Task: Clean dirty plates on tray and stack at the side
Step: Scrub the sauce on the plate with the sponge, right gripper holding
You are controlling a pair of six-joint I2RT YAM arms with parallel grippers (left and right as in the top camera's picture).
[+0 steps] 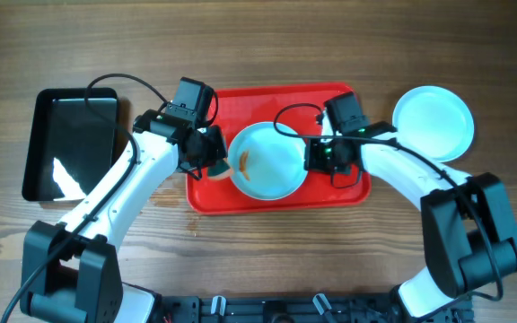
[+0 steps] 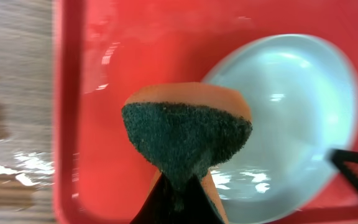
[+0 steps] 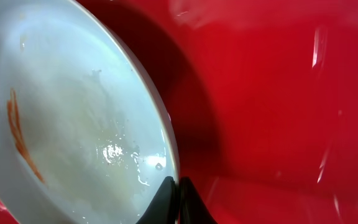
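A black bin [image 1: 70, 144] sits on the table [image 1: 267, 242], left of the tray [image 1: 206, 196]. Over the tray's left end, the left gripper [image 2: 178, 190] is pinched on an orange sponge [image 2: 185, 127]. The sponge's green scouring face bulges out beyond the fingers. It is soft and should squash and bend when pressed down.

The dirty plate [image 1: 267, 161] lies in the middle of the tray, with an orange-red smear [image 3: 18, 130] on its left half and a wet sheen across its floor. It looks stiff and light, slippery where wet, and likely to chip if dropped. Its thin raised rim is the only sensible place to hold it.

The right gripper [image 3: 176, 198] has its fingers pressed together on that rim, on the side nearest the tray's right end. The dark shadow underneath suggests that edge is tipped up slightly. A clean plate [image 1: 433, 123] rests on the wood, right of the tray.
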